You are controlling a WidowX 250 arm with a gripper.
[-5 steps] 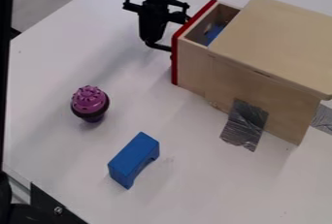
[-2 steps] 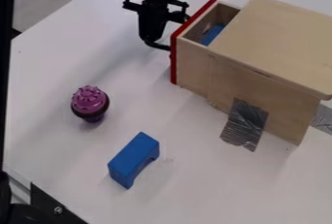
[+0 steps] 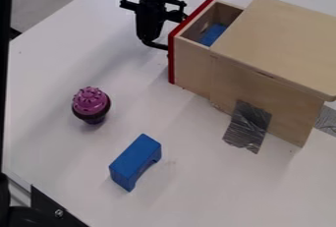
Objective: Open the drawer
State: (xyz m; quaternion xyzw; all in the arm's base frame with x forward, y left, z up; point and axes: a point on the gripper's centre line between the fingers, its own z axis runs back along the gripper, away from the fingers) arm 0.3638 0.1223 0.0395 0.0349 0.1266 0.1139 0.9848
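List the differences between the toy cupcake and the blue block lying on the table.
The toy cupcake is purple-pink over a dark base, while the blue block is one plain color. The cupcake is round with a knobbly top; the block is long and straight-edged, with a curved cutout in one side. Both rest on the white table, outside the partly open drawer.

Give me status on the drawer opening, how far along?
Done: drawer is partly out of the wooden cabinet, its inside exposed with a blue object visible.
In hand: gripper is at the red front panel; can't confirm its hold.
Left: probably more pull if full opening is wanted, since the cabinet top still covers the rear, then backing the gripper off. Remaining travel unclear.
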